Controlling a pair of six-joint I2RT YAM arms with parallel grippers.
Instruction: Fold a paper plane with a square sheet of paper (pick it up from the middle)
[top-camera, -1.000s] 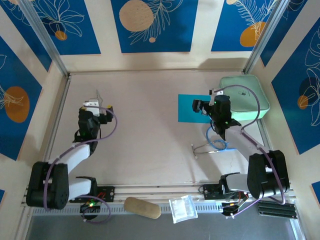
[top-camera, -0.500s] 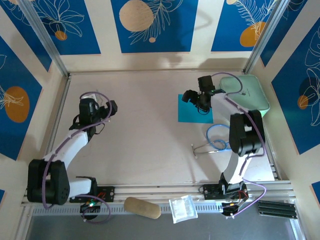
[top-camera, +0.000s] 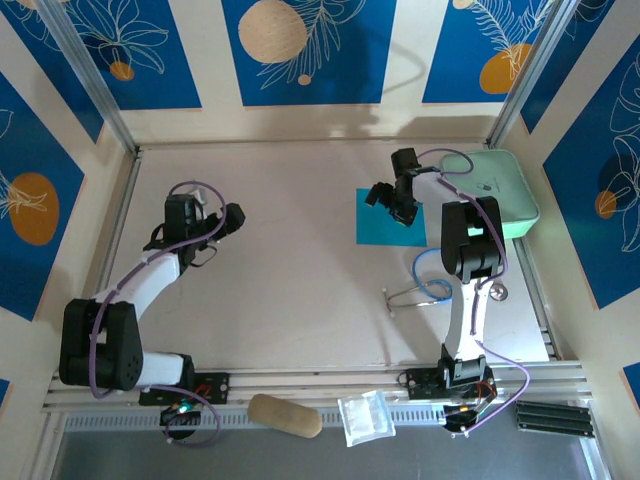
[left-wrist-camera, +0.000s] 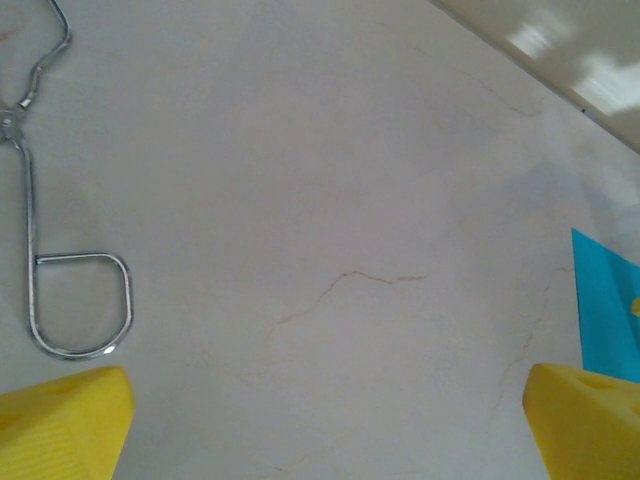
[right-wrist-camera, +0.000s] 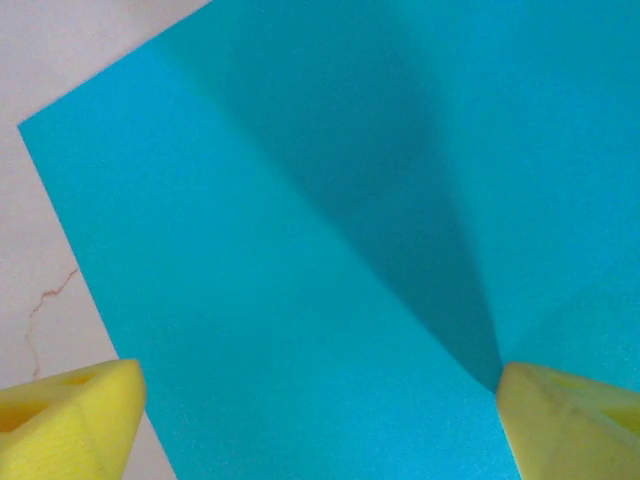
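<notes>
The square sheet of paper (top-camera: 388, 222) is teal-blue and lies flat on the table, right of centre. In the right wrist view the sheet (right-wrist-camera: 300, 250) spreads under the fingers with a dark shadow across it. My right gripper (top-camera: 392, 203) hovers over it, open; its yellow fingertips (right-wrist-camera: 570, 420) stand wide apart around my right gripper (right-wrist-camera: 320, 425), with nothing held. My left gripper (top-camera: 228, 220) is open over bare table at the left, and again as my left gripper (left-wrist-camera: 320, 430); a corner of the sheet (left-wrist-camera: 605, 310) shows at the right edge. The paper plane is out of view.
A mint-green tub (top-camera: 490, 190) lies right of the sheet. A bent wire tool (top-camera: 415, 292) and a blue cable loop (top-camera: 437, 275) lie nearer the right arm; another metal tool (left-wrist-camera: 40, 250) shows by the left fingers. A clear plastic bag (top-camera: 365, 416) and a tan object (top-camera: 285, 415) rest at the front rail.
The right arm has lowered its gripper close over the sheet. The left gripper has shifted slightly to the right.
</notes>
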